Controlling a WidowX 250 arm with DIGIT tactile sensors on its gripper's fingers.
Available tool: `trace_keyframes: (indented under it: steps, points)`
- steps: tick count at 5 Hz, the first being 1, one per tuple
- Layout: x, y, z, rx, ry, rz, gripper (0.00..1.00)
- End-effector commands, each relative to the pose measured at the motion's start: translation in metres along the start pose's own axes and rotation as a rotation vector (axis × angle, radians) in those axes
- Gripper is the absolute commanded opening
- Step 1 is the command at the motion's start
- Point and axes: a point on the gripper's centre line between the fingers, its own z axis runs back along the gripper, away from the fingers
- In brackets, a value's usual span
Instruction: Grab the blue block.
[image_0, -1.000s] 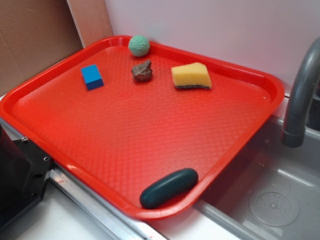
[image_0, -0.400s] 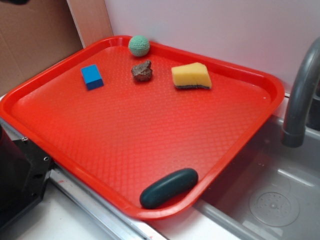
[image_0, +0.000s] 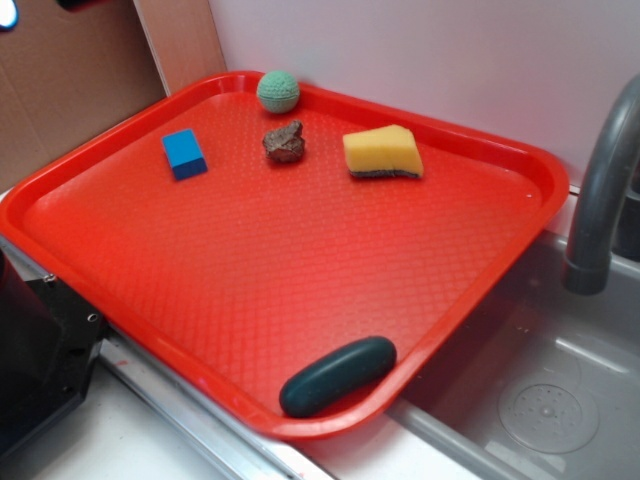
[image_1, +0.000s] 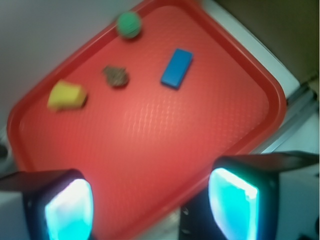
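1. Since the exterior picture of a moment ago, a dark shape with a pale blue-white spot has come into the top left corner of that view, above the cardboard. I take it for part of the arm arriving. Nothing on the tray has shifted.

2. The gripper (image_1: 152, 200) is seen only from the wrist view. Its two pads (image_1: 69, 209) glow cyan at the bottom of the frame, set wide apart with bare tray between them. The jaws are open and hold nothing.

3. The blue block (image_0: 185, 154) lies flat on the red tray (image_0: 300, 260), near the tray's far left corner. It touches nothing. In the wrist view the blue block (image_1: 177, 68) sits above and slightly right of the gap between the pads, well apart from them.

4. Other things share the far end of the tray: a green knitted ball (image_0: 278, 91) by the far rim, a brown rock-like lump (image_0: 285, 143) just in front of it, and a yellow sponge (image_0: 382, 153) to the right. A dark green oval (image_0: 338, 376) rests against the near rim. A grey faucet (image_0: 600, 200) and a sink basin stand to the right of the tray.

5. My judgement: this is the start of the approach. The arm is high, so the grasp itself has not begun. The block has free room on all sides, and the lump is its nearest neighbour. The next move calls for travel over the block, then a descent with the jaws lined across its narrow sides.
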Motion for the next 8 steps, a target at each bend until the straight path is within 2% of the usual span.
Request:
trace_keyframes:
  steps: [1,2,3,4,5,7,8]
  points:
    - [0.053,0.024,-0.068,0.217,-0.139,0.409,1.00]
    - [0.070,0.036,-0.098,0.312,-0.157,0.515,1.00]
    - [0.075,0.042,-0.127,0.359,-0.156,0.491,1.00]
    - [0.084,0.047,-0.155,0.350,-0.185,0.437,1.00]
    - [0.089,0.046,-0.178,0.266,-0.124,0.391,1.00]
    - [0.088,0.052,-0.194,0.286,-0.115,0.397,1.00]
    - [0.084,0.052,-0.195,0.294,-0.118,0.391,0.00]
